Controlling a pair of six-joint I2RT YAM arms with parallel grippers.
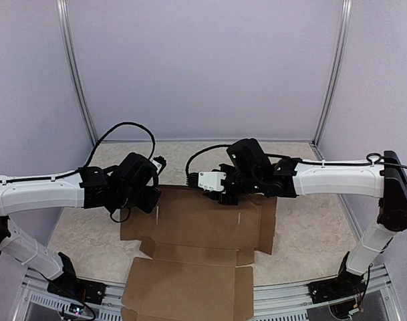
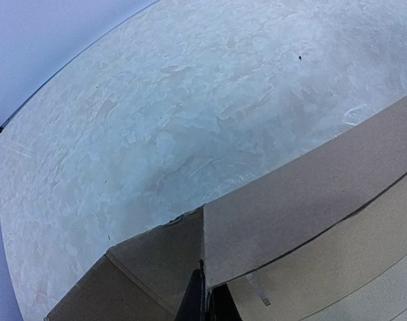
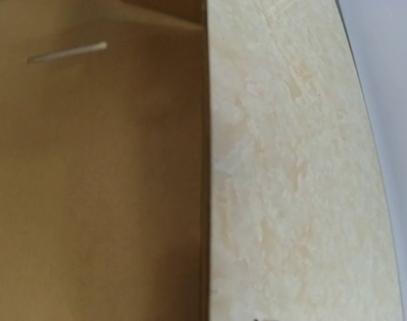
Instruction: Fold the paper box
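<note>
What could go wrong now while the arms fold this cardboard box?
1. The left end effector seems to pinch only a flap corner of the paper box; the flap may slip out or crease badly.
2. The near panel overhangs the table edge, so pushing could slide the sheet off.

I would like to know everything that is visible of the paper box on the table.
The paper box is a plain brown die-cut cardboard sheet, mostly unfolded. It is partly raised off the marbled table, with side flaps, thin slits in the middle panel, and a large near panel passing over the table's near edge. The left gripper meets a far edge; the right gripper hangs over the far side, contact unclear.
</note>
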